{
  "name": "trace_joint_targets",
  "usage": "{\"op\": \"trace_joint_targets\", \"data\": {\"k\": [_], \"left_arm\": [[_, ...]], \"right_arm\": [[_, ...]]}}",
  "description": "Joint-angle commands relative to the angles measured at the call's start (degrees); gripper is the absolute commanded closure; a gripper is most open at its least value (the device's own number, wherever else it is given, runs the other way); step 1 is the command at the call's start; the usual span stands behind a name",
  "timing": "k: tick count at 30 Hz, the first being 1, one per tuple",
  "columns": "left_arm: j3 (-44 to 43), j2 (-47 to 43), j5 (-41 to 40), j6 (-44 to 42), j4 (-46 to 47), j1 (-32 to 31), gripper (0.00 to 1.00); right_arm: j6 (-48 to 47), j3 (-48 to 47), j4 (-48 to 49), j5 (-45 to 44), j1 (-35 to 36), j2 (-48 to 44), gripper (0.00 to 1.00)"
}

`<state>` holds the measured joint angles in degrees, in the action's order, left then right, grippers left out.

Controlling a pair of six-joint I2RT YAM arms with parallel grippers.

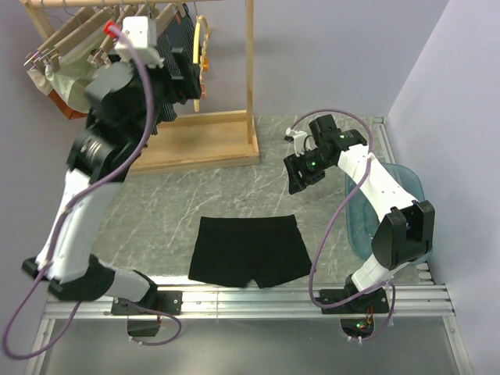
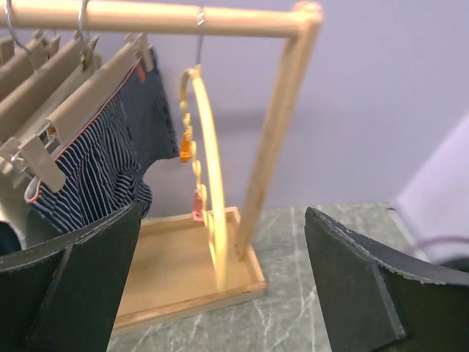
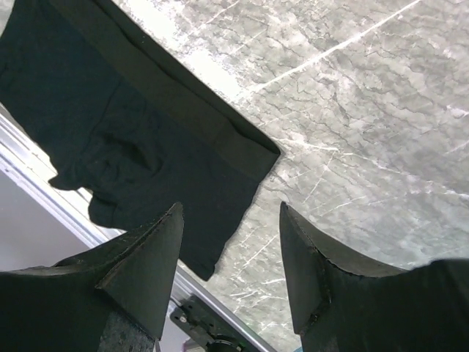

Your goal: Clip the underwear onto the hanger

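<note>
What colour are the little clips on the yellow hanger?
Orange-red. The clips on the hanger show best in the left wrist view.

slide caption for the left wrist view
Open left gripper faces the thin yellow hanger hanging on the wooden rail.

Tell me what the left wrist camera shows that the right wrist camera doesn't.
Only the left wrist view shows the yellow hanger hooked on the rail of the wooden rack, beside the striped shorts. Only the right wrist view shows the black underwear lying flat. Both show the grey marbled table, and each shows its own gripper open and empty: the left gripper, the right gripper.
</note>
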<state>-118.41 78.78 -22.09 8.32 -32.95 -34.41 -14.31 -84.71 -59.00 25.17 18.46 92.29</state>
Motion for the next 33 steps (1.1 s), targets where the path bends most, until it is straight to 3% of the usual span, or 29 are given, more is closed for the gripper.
{"op": "trace_joint_targets", "data": {"k": [1, 9, 14, 20, 23, 28, 33], "left_arm": [[-3.31, 6.20, -1.93, 4.34, -4.14, 3.38, 0.01], [7.22, 7.00, 1.34, 2.32, 7.01, 5.85, 0.02], [8.89, 8.58, 0.73, 2.41, 8.42, 7.69, 0.08], [8.81, 10.07, 2.48, 2.93, 11.06, 9.72, 0.27], [7.76, 11.39, 2.84, 2.23, 11.07, 9.89, 0.45], [6.27, 12.53, 2.84, 1.61, 11.24, 9.98, 0.58], [5.04, 11.83, 1.96, -0.40, 13.70, 9.98, 0.85]], "right_arm": [[1.21, 0.07, -0.06, 1.55, -0.09, -2.38, 0.37], [1.21, 2.97, 1.70, 1.73, -0.18, -2.91, 0.38], [1.03, 3.76, 2.14, 1.73, -0.35, -2.82, 0.38], [1.30, 4.55, 2.93, 2.25, -0.44, -2.47, 0.38], [1.30, 4.99, 3.28, 2.52, -0.53, -2.55, 0.39], [1.03, 5.25, 3.37, 2.60, -0.79, -2.82, 0.39], [1.03, 5.69, 3.54, 3.04, -0.97, -2.99, 0.39]]}}
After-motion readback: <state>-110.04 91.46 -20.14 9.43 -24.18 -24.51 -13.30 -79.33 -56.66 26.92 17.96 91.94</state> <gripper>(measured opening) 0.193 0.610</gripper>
